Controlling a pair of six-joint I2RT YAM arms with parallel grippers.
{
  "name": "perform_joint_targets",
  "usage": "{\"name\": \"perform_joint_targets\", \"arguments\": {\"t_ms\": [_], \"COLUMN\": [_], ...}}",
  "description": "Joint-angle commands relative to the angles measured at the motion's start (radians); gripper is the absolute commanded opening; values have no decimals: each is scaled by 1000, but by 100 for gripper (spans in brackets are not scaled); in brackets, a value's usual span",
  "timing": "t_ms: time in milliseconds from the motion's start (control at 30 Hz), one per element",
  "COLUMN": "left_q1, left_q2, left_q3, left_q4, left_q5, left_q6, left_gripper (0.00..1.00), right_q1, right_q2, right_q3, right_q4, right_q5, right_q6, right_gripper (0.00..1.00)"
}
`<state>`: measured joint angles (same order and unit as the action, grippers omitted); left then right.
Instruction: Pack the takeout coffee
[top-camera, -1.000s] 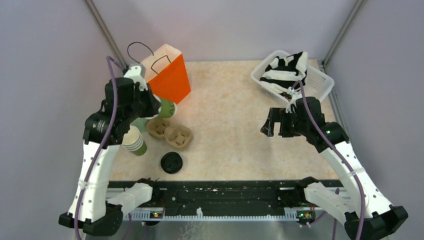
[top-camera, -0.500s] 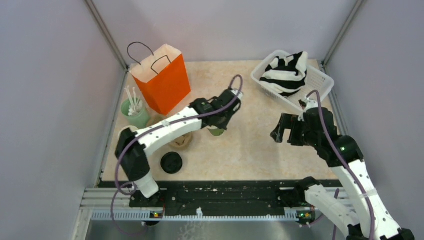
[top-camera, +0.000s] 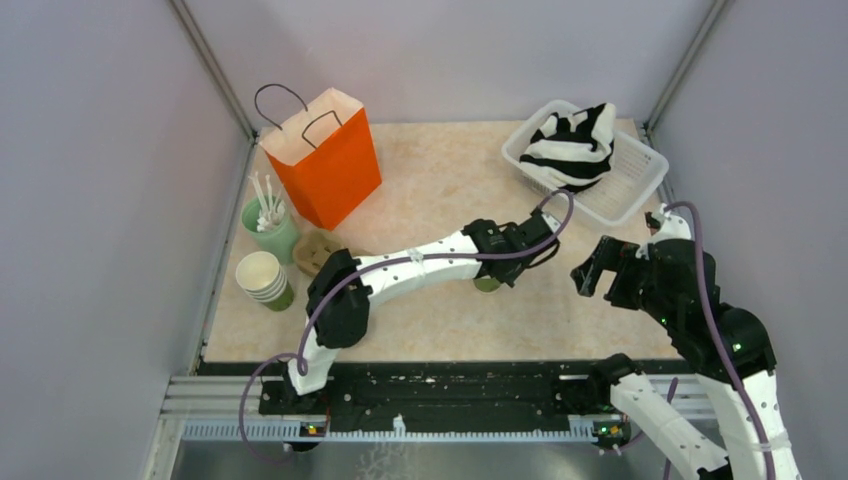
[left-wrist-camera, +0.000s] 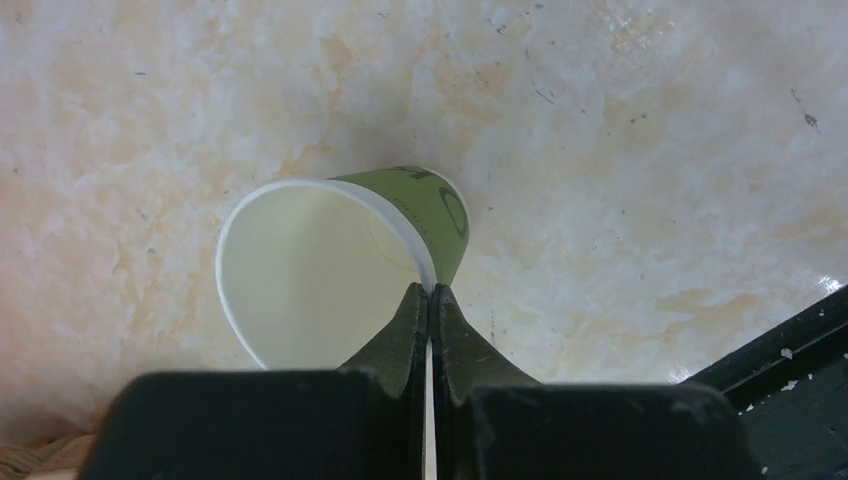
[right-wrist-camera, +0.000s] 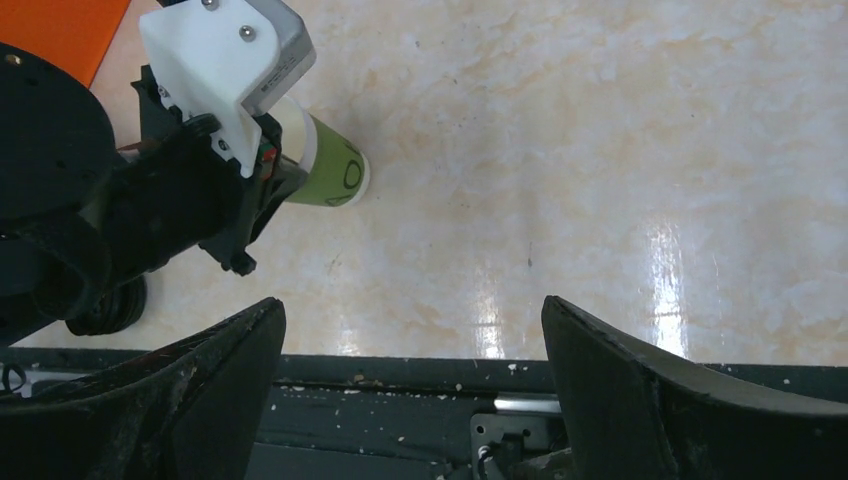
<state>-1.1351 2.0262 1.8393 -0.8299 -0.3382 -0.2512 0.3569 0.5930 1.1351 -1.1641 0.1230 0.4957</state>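
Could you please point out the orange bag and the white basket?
orange bag (top-camera: 335, 170): top external view, on its front face.
white basket (top-camera: 632, 178): top external view, on its bare right-hand mesh.

Marbled table (top-camera: 440, 170) carries orange bag (top-camera: 335, 165), basket (top-camera: 628, 186) — and stacked cups (top-camera: 266, 280).

Bright, even light; soft shadows; glare on tabletop (right-wrist-camera: 665, 250); left hand (left-wrist-camera: 431, 292) slightly blurred.

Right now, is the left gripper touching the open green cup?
Touching. The left wrist view shows the left gripper shut, with the rim of the green cup pinched between its two fingertips, one inside the wall and one outside.
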Motion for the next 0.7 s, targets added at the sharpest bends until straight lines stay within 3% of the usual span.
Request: {"name": "perform_joint_targets", "arguments": {"t_ms": [0, 300, 467, 667], "left_q1": [-7, -9, 5, 198], "left_q2": [34, -53, -258, -636], "left_q3": [65, 125, 9, -422], "left_q4": [-44, -160, -251, -315], "left_q5": [-13, -28, -18, 114], "left_q6": [11, -58, -156, -354], "left_gripper": [0, 63, 82, 88], "right_q1": [-4, -4, -5, -4], "right_q2": [-17, -19, -14, -12], "right_q3": [33, 15, -17, -72], "right_q4": [-41, -19, 15, 64], "right_q5": [33, 10, -16, -58], "right_q6": [21, 8, -4, -9], "right_gripper": [99, 99, 99, 99]}}
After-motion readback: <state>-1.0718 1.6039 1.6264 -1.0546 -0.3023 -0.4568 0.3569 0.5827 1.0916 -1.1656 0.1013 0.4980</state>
